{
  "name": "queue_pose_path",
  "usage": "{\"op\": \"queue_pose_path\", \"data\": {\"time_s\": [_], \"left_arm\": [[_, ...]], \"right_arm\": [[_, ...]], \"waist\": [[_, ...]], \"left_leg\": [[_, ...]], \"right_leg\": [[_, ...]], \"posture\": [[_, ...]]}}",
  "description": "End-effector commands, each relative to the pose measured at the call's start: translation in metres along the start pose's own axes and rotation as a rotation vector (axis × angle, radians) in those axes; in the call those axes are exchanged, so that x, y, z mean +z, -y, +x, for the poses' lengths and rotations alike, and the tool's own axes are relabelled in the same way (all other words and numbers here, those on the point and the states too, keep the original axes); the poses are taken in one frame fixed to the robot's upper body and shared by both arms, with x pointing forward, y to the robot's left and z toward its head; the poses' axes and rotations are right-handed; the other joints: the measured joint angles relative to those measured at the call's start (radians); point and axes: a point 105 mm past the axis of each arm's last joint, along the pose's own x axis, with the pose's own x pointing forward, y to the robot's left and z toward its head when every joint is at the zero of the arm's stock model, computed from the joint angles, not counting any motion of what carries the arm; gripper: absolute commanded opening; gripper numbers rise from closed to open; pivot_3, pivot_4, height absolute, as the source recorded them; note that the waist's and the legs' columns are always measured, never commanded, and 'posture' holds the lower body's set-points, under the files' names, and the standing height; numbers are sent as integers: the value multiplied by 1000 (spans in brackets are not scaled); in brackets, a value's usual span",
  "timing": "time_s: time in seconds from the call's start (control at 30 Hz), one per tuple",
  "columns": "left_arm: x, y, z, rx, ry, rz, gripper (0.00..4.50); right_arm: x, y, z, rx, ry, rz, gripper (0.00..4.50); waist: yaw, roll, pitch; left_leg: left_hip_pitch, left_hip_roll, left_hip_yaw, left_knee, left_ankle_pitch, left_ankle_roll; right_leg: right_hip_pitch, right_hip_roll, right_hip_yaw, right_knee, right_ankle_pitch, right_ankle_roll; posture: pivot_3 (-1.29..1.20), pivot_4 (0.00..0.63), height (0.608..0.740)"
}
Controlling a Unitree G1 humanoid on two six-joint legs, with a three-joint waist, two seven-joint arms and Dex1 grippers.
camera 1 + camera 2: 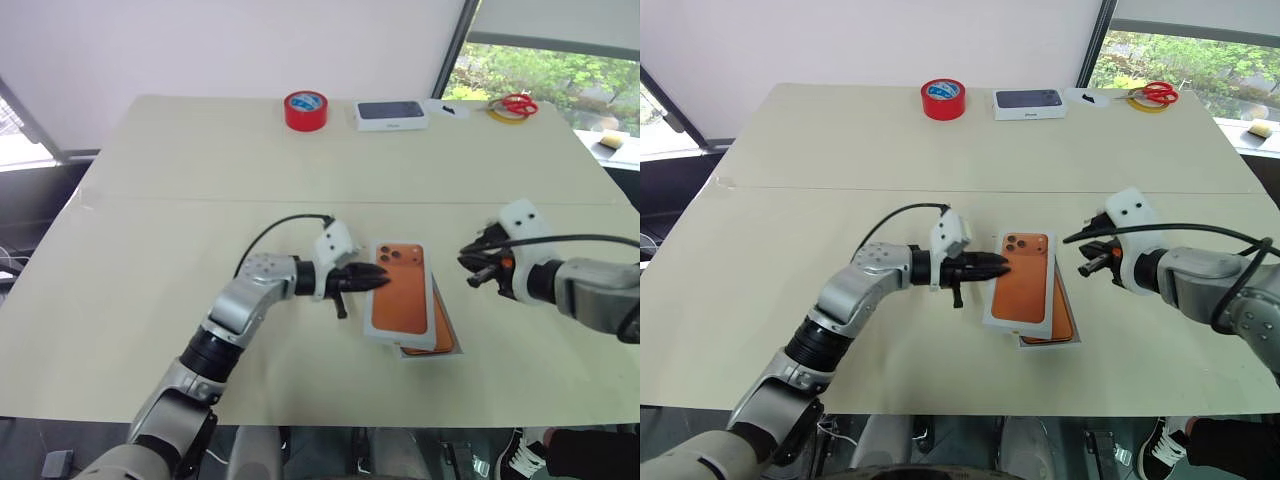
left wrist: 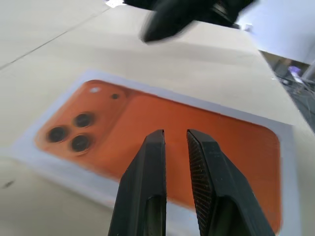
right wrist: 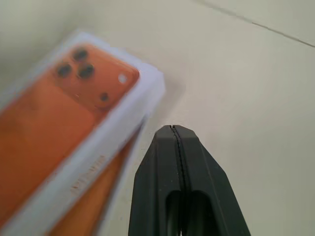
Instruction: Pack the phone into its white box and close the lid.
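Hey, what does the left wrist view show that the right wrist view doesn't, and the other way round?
Left wrist view: its own left end effector, fingers narrowly parted, with the right end effector blurred beyond the phone. Right wrist view: the right end effector's shut fingers, plus a second orange layer sticking out beneath the white box. Shared: the phone's lens cluster, the white box framing it, the tan table.

The right gripper [image 3: 178, 129] hangs over the pale table [image 3: 246, 73], its black fingers [image 3: 162, 167] pressed together, just beside a white lid [image 3: 106, 135] printed with an orange phone picture, lying askew over something orange.
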Motion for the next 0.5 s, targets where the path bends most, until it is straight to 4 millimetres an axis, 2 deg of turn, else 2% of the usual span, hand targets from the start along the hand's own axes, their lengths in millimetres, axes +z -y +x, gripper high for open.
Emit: {"op": "queue_pose_path", "data": {"time_s": [0.03, 0.17, 0.27, 0.4, 0.5], "left_arm": [[8, -18, -13, 77, -16, 3, 763], [-4, -25, -26, 87, -125, -46, 763], [-14, -14, -26, 38, -201, -10, 763], [-29, -7, -15, 18, -274, 41, 763], [-27, -2, -4, -3, -253, 40, 763]], "right_arm": [[5, -3, 0, -12, 22, -93, 27], [4, -10, 6, 1, 19, -136, 27], [3, -17, 9, 22, 22, -149, 27], [2, -26, 13, 46, 19, -174, 27], [1, -31, 14, 55, 18, -183, 27]], "waist": [[0, 0, 0], [-1, 0, 0], [1, 0, 0], [2, 0, 0], [1, 0, 0]], "left_leg": [[0, 0, 0, 0, 0, 0], [0, 0, 0, 0, 0, 0], [0, 0, 0, 0, 0, 0], [0, -1, 0, 0, 0, 0], [0, 0, 0, 0, 0, 0]], "right_leg": [[0, 0, 0, 0, 0, 0], [0, 0, 0, 0, 0, 0], [0, 0, 0, 0, 0, 0], [0, 0, 0, 0, 0, 0], [0, 0, 0, 0, 0, 0]], "posture": [[0, 150, 730], [0, 150, 730], [0, 150, 730], [0, 150, 730], [0, 150, 730]]}}
